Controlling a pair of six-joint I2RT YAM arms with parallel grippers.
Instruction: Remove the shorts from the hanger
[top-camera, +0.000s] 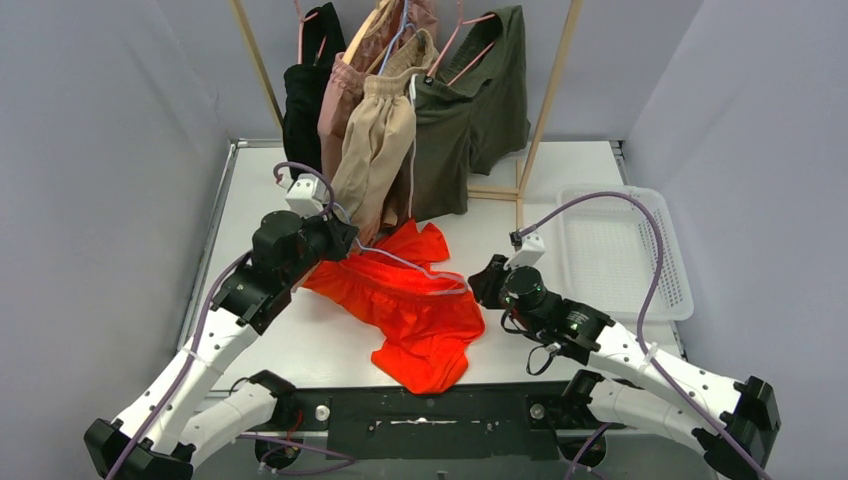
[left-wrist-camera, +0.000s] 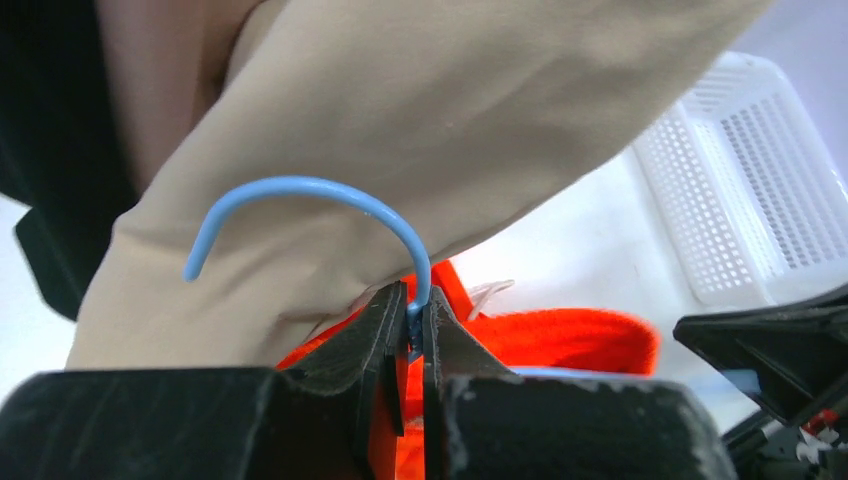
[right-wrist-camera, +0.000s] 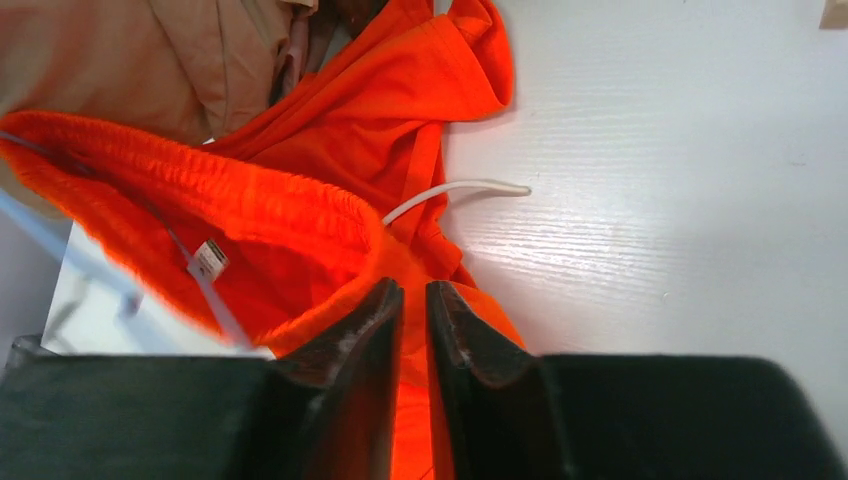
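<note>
Bright orange shorts (top-camera: 420, 310) lie spread on the white table, still threaded on a light blue wire hanger (top-camera: 410, 265). My left gripper (top-camera: 345, 240) is shut on the neck of that hanger (left-wrist-camera: 330, 190), just below its hook, with the orange waistband (left-wrist-camera: 580, 340) behind it. My right gripper (top-camera: 480, 280) sits at the shorts' right edge. Its jaws (right-wrist-camera: 414, 295) stand a narrow slit apart with nothing pinched between them. A white drawstring (right-wrist-camera: 460, 188) trails onto the table.
Beige shorts (top-camera: 375, 150), pink shorts (top-camera: 340, 95), olive shorts (top-camera: 475, 110) and a black garment (top-camera: 305, 100) hang from a wooden rack (top-camera: 545, 110) at the back, close over my left gripper. A white perforated basket (top-camera: 625, 250) stands at the right.
</note>
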